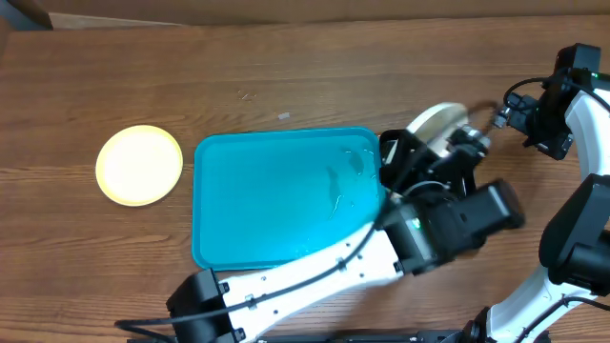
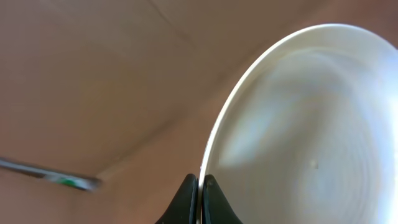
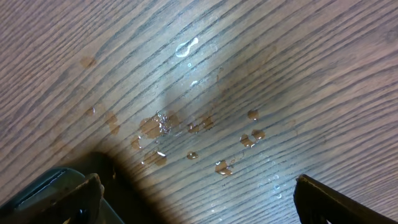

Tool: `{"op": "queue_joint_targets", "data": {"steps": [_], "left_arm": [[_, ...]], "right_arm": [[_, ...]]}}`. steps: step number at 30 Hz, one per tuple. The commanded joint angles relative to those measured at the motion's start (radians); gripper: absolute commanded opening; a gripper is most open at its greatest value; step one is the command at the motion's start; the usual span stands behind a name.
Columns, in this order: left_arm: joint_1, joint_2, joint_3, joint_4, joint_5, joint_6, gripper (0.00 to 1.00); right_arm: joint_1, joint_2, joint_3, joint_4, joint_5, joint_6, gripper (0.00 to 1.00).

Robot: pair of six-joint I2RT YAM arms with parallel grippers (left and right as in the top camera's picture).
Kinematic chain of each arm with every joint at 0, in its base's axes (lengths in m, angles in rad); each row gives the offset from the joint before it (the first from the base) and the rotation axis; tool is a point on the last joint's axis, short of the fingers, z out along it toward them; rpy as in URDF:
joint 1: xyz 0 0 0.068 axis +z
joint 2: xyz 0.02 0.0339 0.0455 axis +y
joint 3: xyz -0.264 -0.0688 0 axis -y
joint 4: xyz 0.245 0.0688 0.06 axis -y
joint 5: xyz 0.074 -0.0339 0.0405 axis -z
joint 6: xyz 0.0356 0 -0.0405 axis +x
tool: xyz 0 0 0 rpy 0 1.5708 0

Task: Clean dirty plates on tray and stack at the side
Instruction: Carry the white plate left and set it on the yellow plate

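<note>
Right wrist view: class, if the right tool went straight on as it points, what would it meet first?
The right tool would likely meet the wooden table at its wet droplets; nothing else intervenes.

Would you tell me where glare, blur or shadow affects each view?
Overhead: the yellow plate is washed out, and wet patches glint on the tray. Left wrist: the white plate, held at its rim by the left pincer, is soft and hazy, the background blurred. Right wrist: the wood table is sharp, its droplets catching highlights, with dark shadow at lower left.
</note>
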Motion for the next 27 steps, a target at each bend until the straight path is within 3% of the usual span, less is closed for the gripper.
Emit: {"op": "queue_joint_targets", "data": {"steps": [1,4,8,11,12,21,27], "left_arm": [[0.108,-0.006,0.019,-0.093,0.443,-0.320,0.04],[0.238,-0.006,0.016,-0.126,0.743,-0.389,0.04],[0.431,-0.006,0.016,-0.158,1.027,-0.396,0.04],[0.601,-0.006,0.016,-0.209,1.216,-0.418,0.04],[0.716,-0.006,0.016,-0.246,1.320,-0.417,0.04],[1.211,-0.006,0.011,-0.431,1.332,-0.409,0.04],[1.493,-0.006,-0.008,-0.468,1.308,-0.398,0.04]], "right_arm": [[-0.001,-0.014,0.020,0.005,-0.001,0.004,1.00],[-0.001,-0.014,0.020,0.005,-0.001,0.004,1.00],[-0.001,-0.014,0.020,0.005,-0.001,0.004,1.00],[-0.001,-0.014,0.020,0.005,-0.001,0.004,1.00],[-0.001,-0.014,0.020,0.005,-0.001,0.004,1.00],[-0.001,-0.014,0.020,0.005,-0.001,0.004,1.00],[-0.001,-0.014,0.020,0.005,-0.001,0.004,1.00]]}}
